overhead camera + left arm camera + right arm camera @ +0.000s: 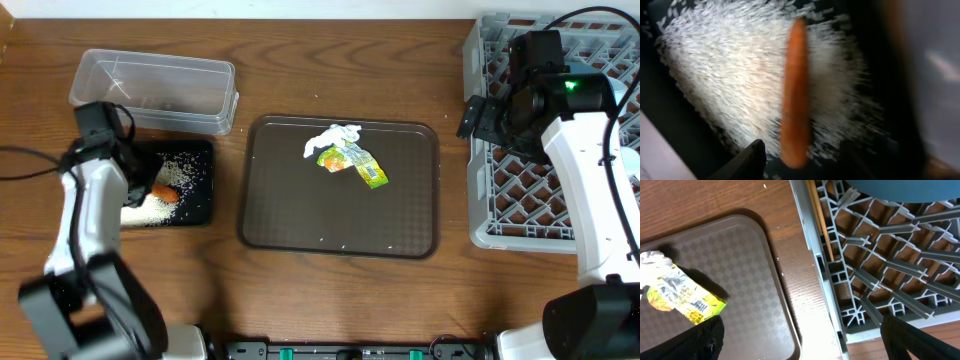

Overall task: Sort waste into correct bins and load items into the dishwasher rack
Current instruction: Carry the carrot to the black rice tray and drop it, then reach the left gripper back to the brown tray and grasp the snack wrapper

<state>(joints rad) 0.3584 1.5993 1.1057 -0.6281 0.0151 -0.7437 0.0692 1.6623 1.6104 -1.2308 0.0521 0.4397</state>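
Note:
The orange carrot (795,95) lies blurred over the pile of white rice (730,75) in the black tray (200,205). My left gripper (805,146) is open right above them, with the carrot's tip between its fingers and a gap on each side. In the overhead view the carrot (166,193) shows beside my left gripper (148,180). The tissue (335,137) and the green-yellow wrapper (355,163) lie on the brown serving tray (300,220). My right gripper (805,330) is open and empty over the gap between that tray and the grey rack (880,270). The rack holds chopsticks (820,225) and the dark blue dish (900,187).
The clear plastic tub (155,90) stands just behind the black tray. The rack (530,190) fills the right side, partly hidden by my right arm. The brown tray's rim (785,305) is close to the rack's wall. Bare wood lies along the table's front.

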